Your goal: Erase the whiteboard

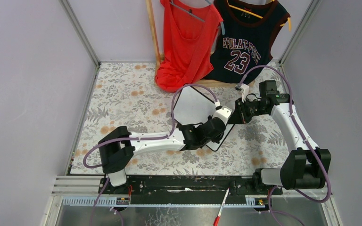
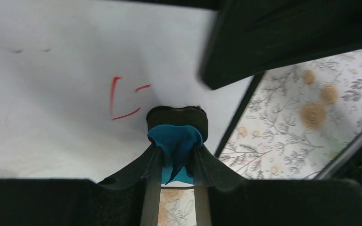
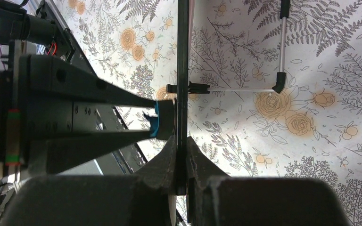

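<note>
While I watch the overhead feed, the flower-printed grey tablecloth fills the middle of it. On it, near the middle, sits the white rectangular board with a thin black frame, tilted up rather than lying flat.

My left arm lies low and long, reaching from its near-left base rightward across the cloth to the board's face. My right arm rises from the near-right base, bends at the far right and turns back left to the board's right edge.

Hanging at the far side are a dark sleeveless jersey and a red tank top. I can read the number 23 on the jersey; the lettering above it is unclear to me.

The right gripper is pinched narrow on the frame, seen edge-on, and a thin silver wire stand juts from the board's back.

The left gripper is closed on a blue cloth wad tipped with a black pad. The pad presses the white surface just beside a few short red strokes, too sparse to read.

A red-tipped marker pen lies at the near edge, beyond the cloth.
</note>
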Motion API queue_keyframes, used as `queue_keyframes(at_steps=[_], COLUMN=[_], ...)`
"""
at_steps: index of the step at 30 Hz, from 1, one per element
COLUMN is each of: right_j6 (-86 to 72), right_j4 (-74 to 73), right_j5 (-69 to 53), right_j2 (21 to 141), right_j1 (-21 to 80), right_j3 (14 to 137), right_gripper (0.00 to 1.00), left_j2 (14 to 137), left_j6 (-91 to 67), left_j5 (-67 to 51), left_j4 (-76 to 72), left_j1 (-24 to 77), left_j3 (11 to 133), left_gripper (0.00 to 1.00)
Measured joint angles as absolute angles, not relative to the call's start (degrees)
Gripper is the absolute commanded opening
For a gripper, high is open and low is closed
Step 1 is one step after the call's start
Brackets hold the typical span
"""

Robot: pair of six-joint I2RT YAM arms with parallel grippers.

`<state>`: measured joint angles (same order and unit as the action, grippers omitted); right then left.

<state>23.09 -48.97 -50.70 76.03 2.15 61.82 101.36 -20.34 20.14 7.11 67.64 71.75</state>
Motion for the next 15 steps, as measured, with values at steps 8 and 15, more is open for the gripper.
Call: queue_keyframes(at_steps=[8, 15], right_j6=[24.23, 24.38], right_j4=[-48.9, -48.53], right_j5=[-51.68, -53.17], right_j2=[76.03, 76.03], right_j1=[2.5, 3.22], right_j3=[61.82, 61.82], right_gripper=[0.0, 0.0], left_j2=[101.6, 99.94], left_j6=[-20.05, -19.11], left_j5=[20.08, 22.83], left_j4=[5.28, 5.39], left_j1=[68.6, 68.58], left_j3=[72.53, 71.4], left_gripper=[0.0, 0.0])
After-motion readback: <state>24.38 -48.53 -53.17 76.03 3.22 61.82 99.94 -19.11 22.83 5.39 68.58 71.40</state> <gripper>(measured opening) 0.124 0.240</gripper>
